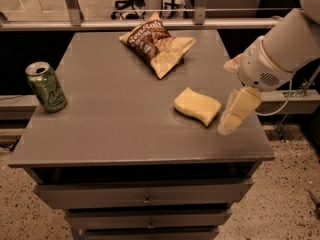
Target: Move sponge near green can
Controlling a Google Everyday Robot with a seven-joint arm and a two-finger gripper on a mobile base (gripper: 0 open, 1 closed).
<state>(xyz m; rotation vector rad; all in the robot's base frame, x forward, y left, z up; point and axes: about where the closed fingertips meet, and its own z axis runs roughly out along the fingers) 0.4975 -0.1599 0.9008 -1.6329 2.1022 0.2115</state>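
Observation:
The pale yellow sponge (197, 105) lies flat on the right half of the grey table (115, 124). The green can (46, 87) stands upright at the table's left edge, far from the sponge. My gripper (227, 97) has come in from the right and hovers just right of the sponge, above the table's right edge, not touching it. Its pale yellow fingers (239, 109) are spread apart and hold nothing.
A brown and cream chip bag (156, 43) lies at the back middle of the table. The table is a drawer cabinet with handles at the front (146, 200). A metal rail (150, 24) runs behind it. Speckled floor surrounds it.

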